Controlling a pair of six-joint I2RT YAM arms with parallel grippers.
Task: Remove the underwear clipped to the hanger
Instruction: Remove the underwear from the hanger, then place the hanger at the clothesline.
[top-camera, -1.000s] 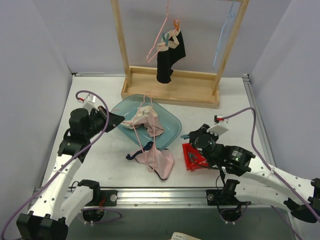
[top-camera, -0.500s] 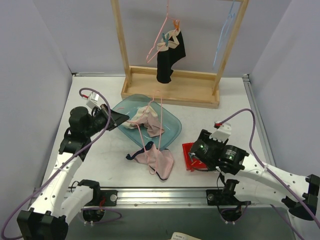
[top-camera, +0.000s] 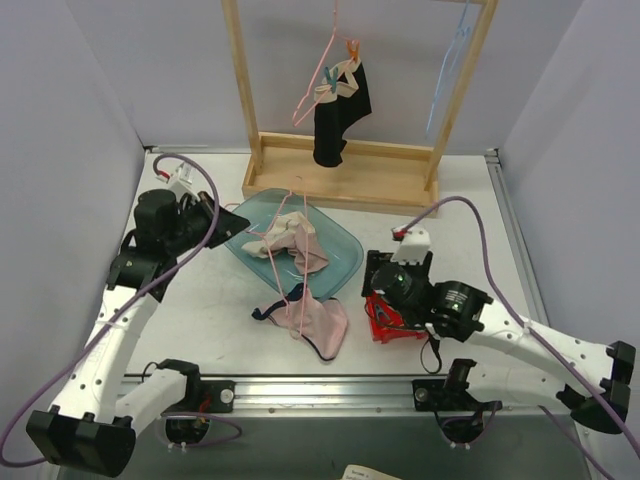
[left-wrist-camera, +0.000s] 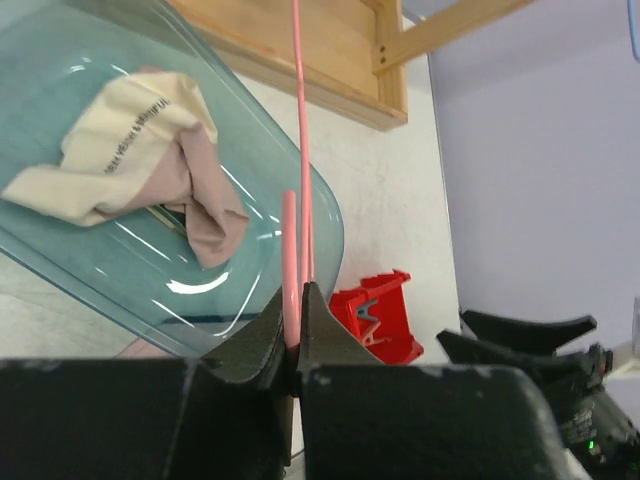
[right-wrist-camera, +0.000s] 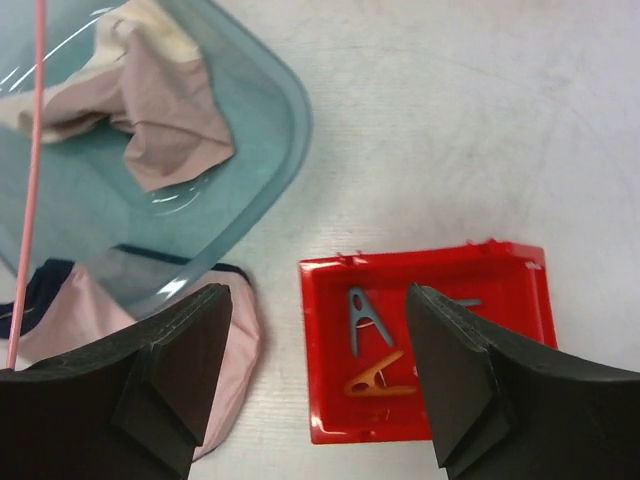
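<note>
Presently mid-task, by the look of it. Narrow grip at left tool (left-wrist-camera: 292, 305), clamped on the thin wire of a pink hanger (left-wrist-camera: 299, 120), lower middle of the left wrist view. Wide gape at right tool (right-wrist-camera: 318, 330), nothing held, hovering over a red tray (right-wrist-camera: 330, 410) with a blue pin (right-wrist-camera: 358, 318) and an orange pin (right-wrist-camera: 375, 380) inside.

Underwear in three places:
- pale brief (top-camera: 295, 243) bunched in the teal dish (top-camera: 345, 250), centre of the overhead frame
- pink dark-trimmed brief (top-camera: 315, 322) slumped on the bench (top-camera: 450, 200) just below the dish, loose beneath the held hanger's lower end
- black brief (top-camera: 343, 110) clipped up high on the rack (top-camera: 340, 185), top centre

No pin grips the pink dark-trimmed brief.

Judged step: stripping that brief off the held hanger. Next, probably: swing right tool left toward the emptied hanger and take it from left tool. Calls for a steady hold on the wire meanwhile. Black brief not yet dealt with.
</note>
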